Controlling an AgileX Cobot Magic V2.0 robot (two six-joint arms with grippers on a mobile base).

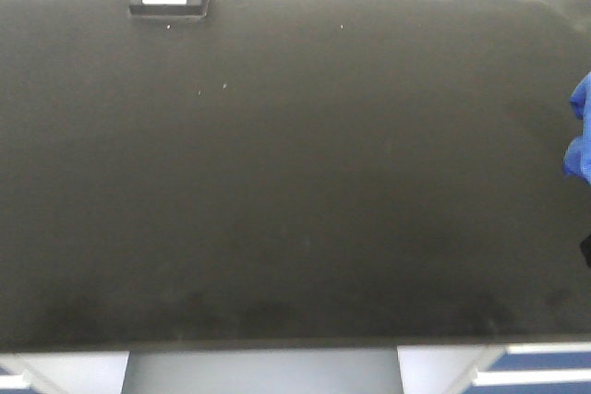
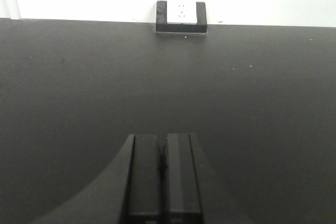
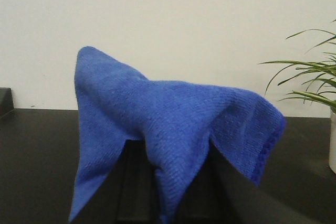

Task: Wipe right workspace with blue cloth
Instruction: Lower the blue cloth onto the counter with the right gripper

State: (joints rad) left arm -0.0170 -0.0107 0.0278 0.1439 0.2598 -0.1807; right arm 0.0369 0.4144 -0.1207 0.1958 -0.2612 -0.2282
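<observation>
Twice located the blue cloth (image 3: 173, 124): bunched and draped over the right end effector (image 3: 170, 198) in the right wrist view, and as a blue scrap at the far right edge of the exterior view. Found that end effector clamped on the blue cloth, fabric pinched between its jaws and hanging down both sides. Judged the cloth lifted off the surface (image 1: 277, 182) and not yet pressed to it; cannot confirm the gap from these views. Found the left end effector (image 2: 163, 177) with fingers together, holding nothing, poised over the surface and facing the small black box (image 2: 181, 17) at the back edge. Noted pale specks on the surface near the box. Noted a plant (image 3: 315, 77) off to the right in the right wrist view. Risks, as judged: wiping with a loose fold only and leaving specks behind, owing to the bunched grip; scraping bare fingertips on the surface if lowered too far; losing the cloth through drag on a shallow pinch; brushing the plant on a wide outward sweep.
</observation>
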